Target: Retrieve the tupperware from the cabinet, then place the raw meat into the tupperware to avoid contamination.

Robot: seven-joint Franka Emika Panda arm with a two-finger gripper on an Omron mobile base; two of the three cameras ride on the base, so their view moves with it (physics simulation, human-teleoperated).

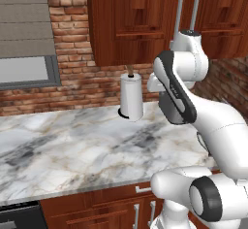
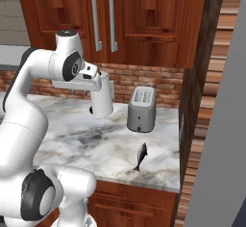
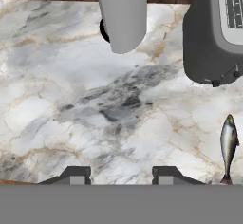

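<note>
The raw meat is a small dark fish (image 2: 141, 157) lying on the marble counter (image 2: 105, 146) near its front edge, in front of the toaster; in the hand view the fish (image 3: 228, 144) is at the lower right. My gripper (image 3: 121, 173) hangs above the counter, pointing down, left of the fish. It is open, with bare marble between its fingertips. The cabinet (image 2: 144, 19) of dark red-brown wood hangs above, both doors shut, with long silver handles (image 2: 103, 19). The cabinet (image 1: 140, 19) also fills the top of the left base view. The tupperware is hidden.
A grey metal toaster (image 2: 141, 108) stands at the back right of the counter. To its left is a tall white paper-towel roll (image 2: 102, 101), seen too as the roll (image 1: 131, 97) against the brick wall. A dark brick side wall (image 2: 192, 106) bounds the counter's right end.
</note>
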